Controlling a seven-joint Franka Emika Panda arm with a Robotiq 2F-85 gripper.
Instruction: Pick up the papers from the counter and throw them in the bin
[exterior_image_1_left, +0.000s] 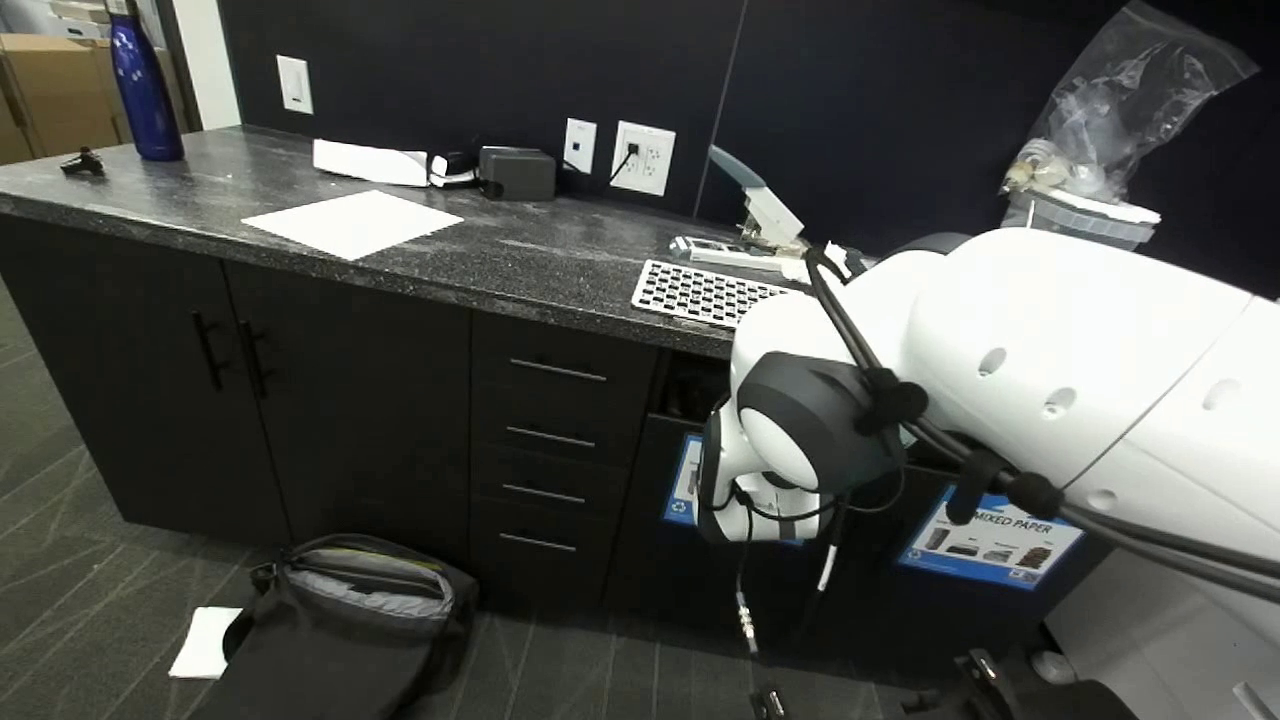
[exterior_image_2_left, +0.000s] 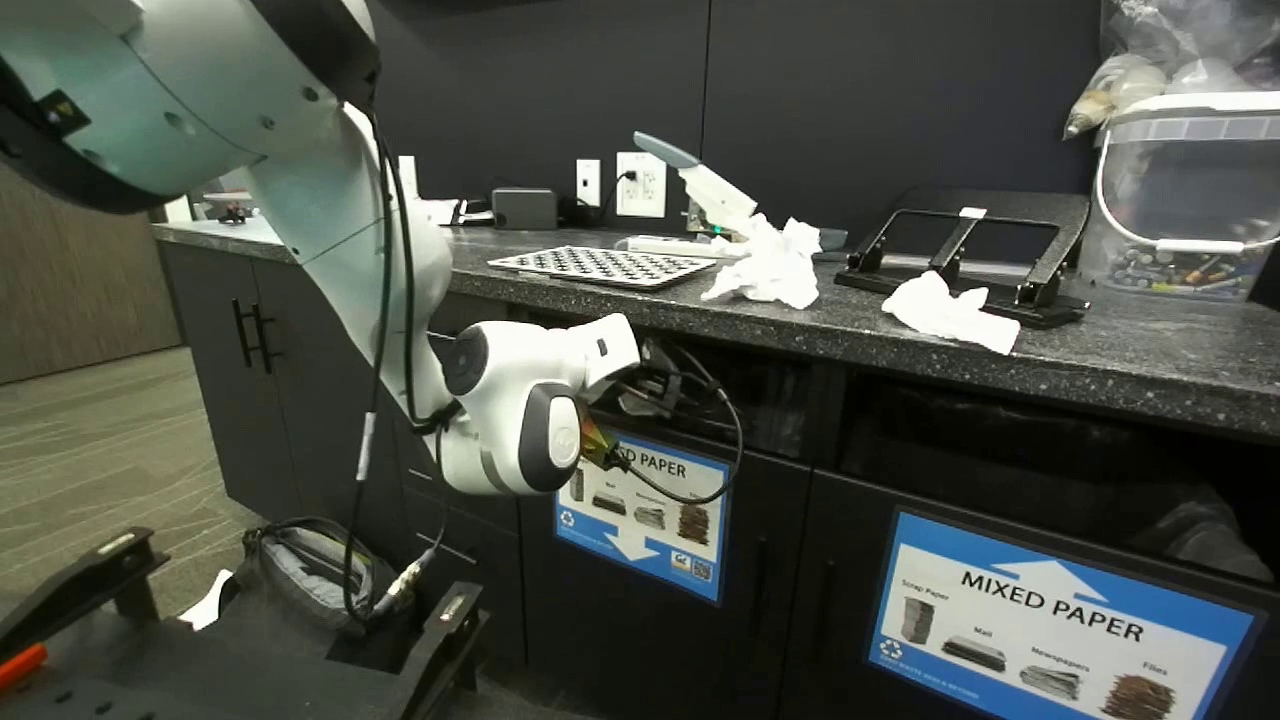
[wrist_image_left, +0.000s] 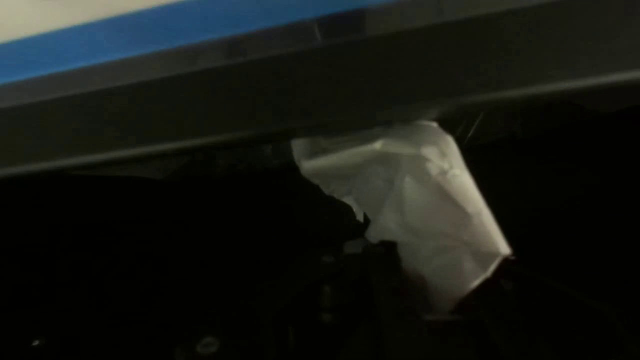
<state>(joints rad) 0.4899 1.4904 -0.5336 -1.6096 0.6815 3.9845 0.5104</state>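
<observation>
A bunched white wad (exterior_image_2_left: 772, 268) and a flatter scrap (exterior_image_2_left: 943, 309) lie apart on the speckled grey counter (exterior_image_2_left: 1150, 352). In the wrist view, a creased paper (wrist_image_left: 425, 205) shows dimly.

On the counter (exterior_image_2_left: 1160, 345), in an exterior view, one paper (exterior_image_2_left: 950, 312) lies before the stand (exterior_image_2_left: 957, 243), another paper (exterior_image_2_left: 772, 270) to its left; the mat (exterior_image_2_left: 605, 267) lies farther left, the bucket (exterior_image_2_left: 1195, 128) right of the stand.

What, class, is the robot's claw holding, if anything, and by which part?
A crumpled white paper scrap, seemingly by one edge; darkness hides the exact spot.
</observation>
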